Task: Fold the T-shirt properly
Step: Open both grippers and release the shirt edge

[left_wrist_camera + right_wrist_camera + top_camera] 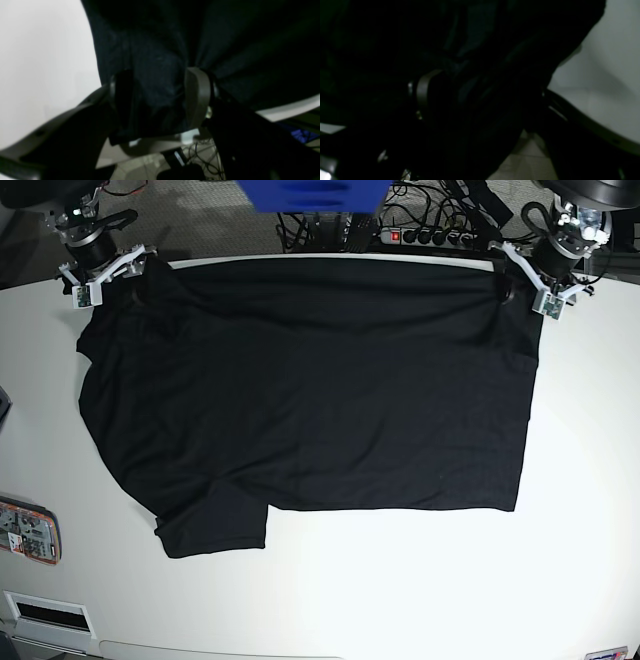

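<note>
The black T-shirt (300,390) lies spread flat on the white table (400,580), its hem side at the right and one sleeve (215,530) at the near left. Both grippers sit at the table's far edge. My left gripper (512,280) is at the far right corner of the shirt. In the left wrist view its fingers (197,95) stand partly open, with T-shirt (155,75) fabric hanging between them. My right gripper (135,280) is at the far left corner. Its fingers (422,92) are spread open around dark T-shirt (475,82) cloth.
A power strip (430,235) and cables lie behind the table's far edge, beside a blue object (315,195). A small colourful device (28,530) rests at the table's left edge, with a white panel (45,612) near the front left corner.
</note>
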